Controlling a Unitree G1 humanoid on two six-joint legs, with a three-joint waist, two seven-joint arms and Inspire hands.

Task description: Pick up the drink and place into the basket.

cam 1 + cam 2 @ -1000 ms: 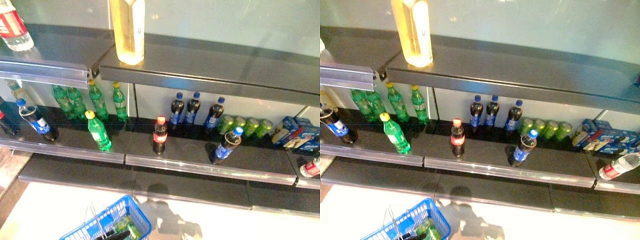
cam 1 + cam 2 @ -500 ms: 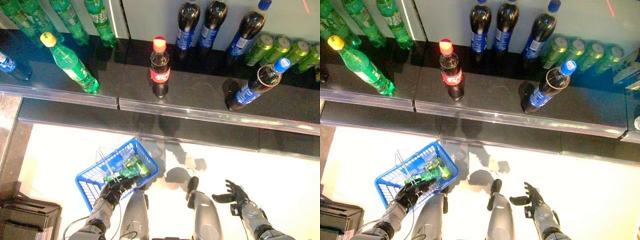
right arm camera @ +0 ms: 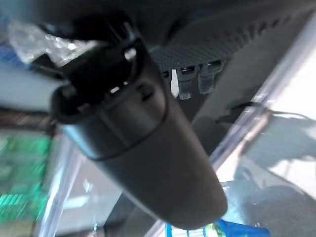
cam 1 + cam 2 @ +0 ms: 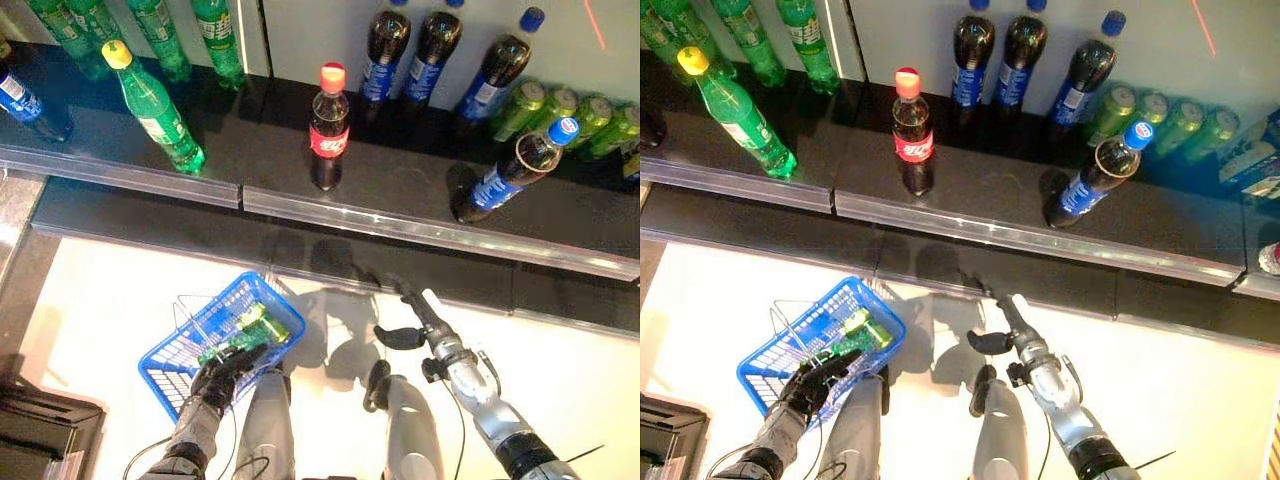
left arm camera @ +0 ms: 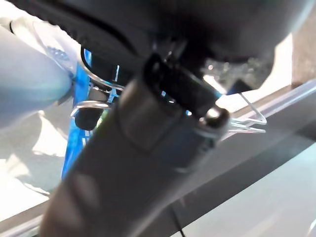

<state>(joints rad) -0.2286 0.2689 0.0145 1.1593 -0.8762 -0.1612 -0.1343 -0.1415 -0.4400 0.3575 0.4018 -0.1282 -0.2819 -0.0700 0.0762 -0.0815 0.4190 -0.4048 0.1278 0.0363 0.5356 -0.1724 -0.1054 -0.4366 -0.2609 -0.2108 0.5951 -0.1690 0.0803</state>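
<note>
The left hand (image 4: 222, 375) has its fingers curled round the wire handle of the blue basket (image 4: 172, 355), low on the left. A green bottle (image 4: 262, 323) already lies in it. The right hand (image 4: 425, 318) is empty, its fingers straight and thumb out, pointing up at the shelf (image 4: 400, 225). The red-capped cola bottle (image 4: 327, 127) stands upright there, ahead and a little left of those fingers. The right hand is nearer.

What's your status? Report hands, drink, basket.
Left hand shut on blue basket handle. Right hand open, reaching toward shelf. Red-capped cola untouched. Nothing in the way.
</note>
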